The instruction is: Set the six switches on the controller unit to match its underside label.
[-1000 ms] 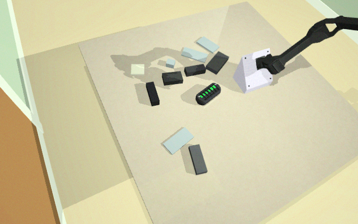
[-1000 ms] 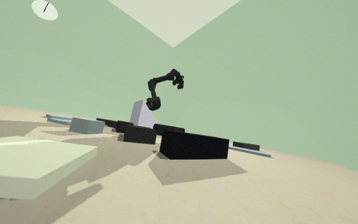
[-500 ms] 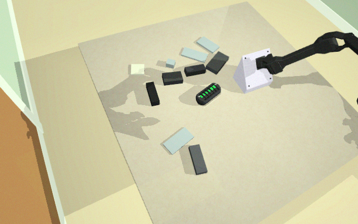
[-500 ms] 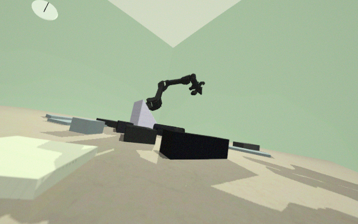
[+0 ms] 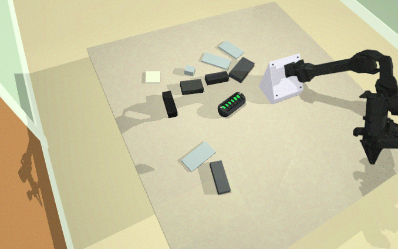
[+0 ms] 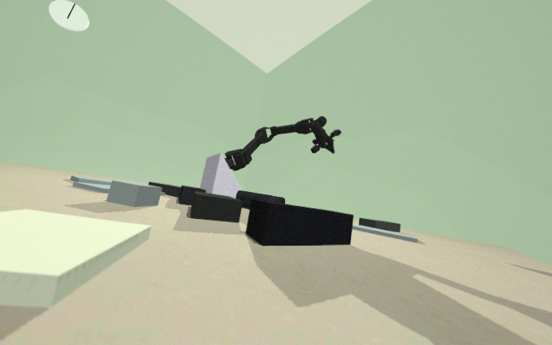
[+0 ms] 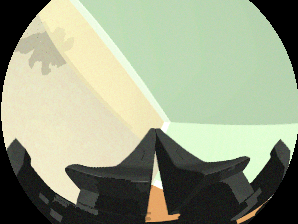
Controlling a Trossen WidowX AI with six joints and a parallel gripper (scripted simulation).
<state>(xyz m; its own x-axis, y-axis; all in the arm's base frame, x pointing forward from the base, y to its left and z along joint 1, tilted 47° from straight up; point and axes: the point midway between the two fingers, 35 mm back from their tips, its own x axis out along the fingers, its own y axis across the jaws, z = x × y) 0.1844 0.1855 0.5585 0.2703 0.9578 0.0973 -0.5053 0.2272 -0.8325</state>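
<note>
The dark grey controller unit (image 5: 225,113) (image 6: 265,198) sits on the bench (image 5: 264,164) left of the white wedge mount, with its switch side up. In the top view a row of green switch ends shows along its upper left side; the numbers are too small to read. The label on the underside is hidden. My gripper (image 5: 372,163) (image 6: 334,152) (image 7: 154,132) is shut and empty, fingertips touching. It hangs high above the bench, far to the right of the unit in the top view.
The white wedge mount (image 5: 267,85) (image 6: 216,175) bears the arm's base. A black block (image 5: 169,104) (image 6: 301,224), a dark box (image 5: 191,87) and another dark block (image 5: 216,77) lie left of and behind the unit. A pale plate (image 5: 198,156) and a grey block (image 5: 220,177) lie in front.
</note>
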